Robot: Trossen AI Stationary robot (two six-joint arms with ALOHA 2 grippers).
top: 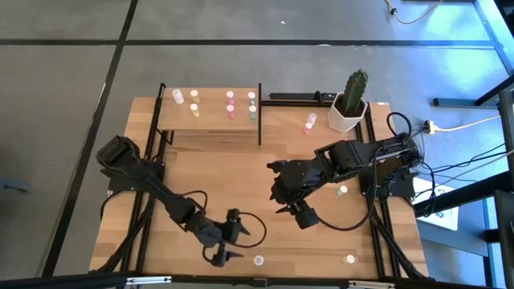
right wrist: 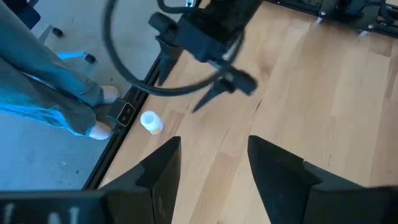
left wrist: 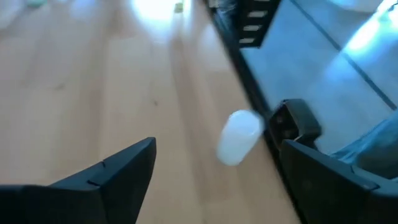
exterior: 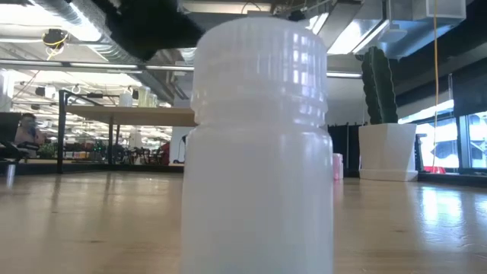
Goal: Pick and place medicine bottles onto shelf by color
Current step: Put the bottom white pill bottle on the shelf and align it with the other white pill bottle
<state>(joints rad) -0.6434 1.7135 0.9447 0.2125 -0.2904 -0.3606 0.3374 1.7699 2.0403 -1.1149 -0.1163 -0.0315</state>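
You can see that the task is partly done: on the shelf (top: 210,118) about 7 or 8 medicine bottles already stand, with white and pale yellow ones toward its left side and pink and pale green ones toward its right, so the colors look grouped (I cannot count them with full certainty from above). Some bottles are still left on the table (top: 241,172): a pink bottle (top: 310,123) near the cactus pot (top: 348,110), a pale bottle (top: 343,190) beside the right arm, a white bottle (top: 259,260) at the front edge, and another pale bottle (top: 349,258) further along that edge. The left gripper (top: 227,237) hovers low near the front edge, just beside the white bottle, and its fingers stand wide apart with nothing between them; in the left wrist view the white bottle lies ahead, close to one finger but not enclosed. The right gripper (top: 283,193) waits over the middle of the table, its fingers also apart and empty. In my judgement, the white bottle is the next one to take, and at least 4 bottles remain. About writing: no brand, label or text can be read on any bottle, also not on the big white one close to the low camera.
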